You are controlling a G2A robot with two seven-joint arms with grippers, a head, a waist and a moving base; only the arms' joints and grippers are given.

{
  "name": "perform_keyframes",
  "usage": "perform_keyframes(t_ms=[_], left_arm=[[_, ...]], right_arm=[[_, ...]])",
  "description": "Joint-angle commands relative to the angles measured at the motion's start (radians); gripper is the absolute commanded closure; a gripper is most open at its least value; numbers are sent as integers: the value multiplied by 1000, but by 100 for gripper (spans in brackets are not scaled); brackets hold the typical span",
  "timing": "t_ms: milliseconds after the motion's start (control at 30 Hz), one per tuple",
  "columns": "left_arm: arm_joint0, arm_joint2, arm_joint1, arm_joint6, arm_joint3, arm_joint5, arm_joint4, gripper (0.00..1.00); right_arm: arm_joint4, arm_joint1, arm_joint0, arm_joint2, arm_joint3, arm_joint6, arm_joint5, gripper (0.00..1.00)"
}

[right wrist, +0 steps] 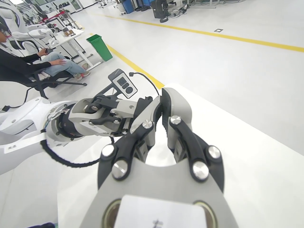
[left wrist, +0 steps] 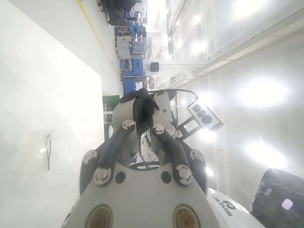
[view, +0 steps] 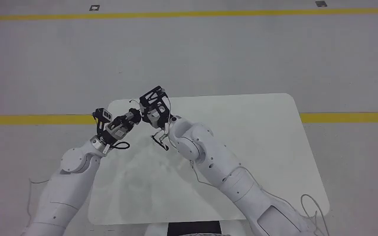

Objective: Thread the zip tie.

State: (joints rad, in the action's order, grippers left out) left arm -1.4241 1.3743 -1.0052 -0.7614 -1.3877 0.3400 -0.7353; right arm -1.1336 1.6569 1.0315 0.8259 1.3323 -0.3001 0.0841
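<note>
Left gripper (view: 133,117) hangs above the table (view: 266,147) near its far left corner, aimed across at the other arm. In its own wrist view the left gripper (left wrist: 142,102) has its pale fingers (left wrist: 123,112) drawn together, with the thin black zip tie sticking out at their tips. Below it, on the white table (left wrist: 47,72), lies a thin dark strip (left wrist: 48,151). It lies flat, with a narrow loop at one end, and touches neither gripper.

Just to the right, the right gripper (view: 149,113) comes in from the opposite side, and the two tips sit almost against each other. From the right wrist, the right gripper (right wrist: 162,106) is narrowed to nothing at the tips. The ribbed black pads of its fingers (right wrist: 178,107) press together, and a gap is left only lower down toward the palm. Nothing can be made out between those pads. The left gripper (right wrist: 144,103) sits just beside them, on the side toward the table corner.

Further right, the table (right wrist: 237,143) runs on as a plain white surface. On the floor beyond it a yellow line (right wrist: 213,34) runs past, and a green bin (right wrist: 99,46) stands well away from the table.
</note>
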Motion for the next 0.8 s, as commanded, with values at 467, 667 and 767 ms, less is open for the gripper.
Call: perform_keyframes(t_ms=[467,667,767], left_arm=[[0,0,0,0,0,0,0,100],[-3,37,-2,19,6,-104,-143,100],[-10,67,0,-16,10,-182,-231,100]], right_arm=[[-60,-17,66,37,43,7,-43,0],[-142,-27,77,41,64,43,-27,0],[-207,-38,91,49,86,60,2,0]])
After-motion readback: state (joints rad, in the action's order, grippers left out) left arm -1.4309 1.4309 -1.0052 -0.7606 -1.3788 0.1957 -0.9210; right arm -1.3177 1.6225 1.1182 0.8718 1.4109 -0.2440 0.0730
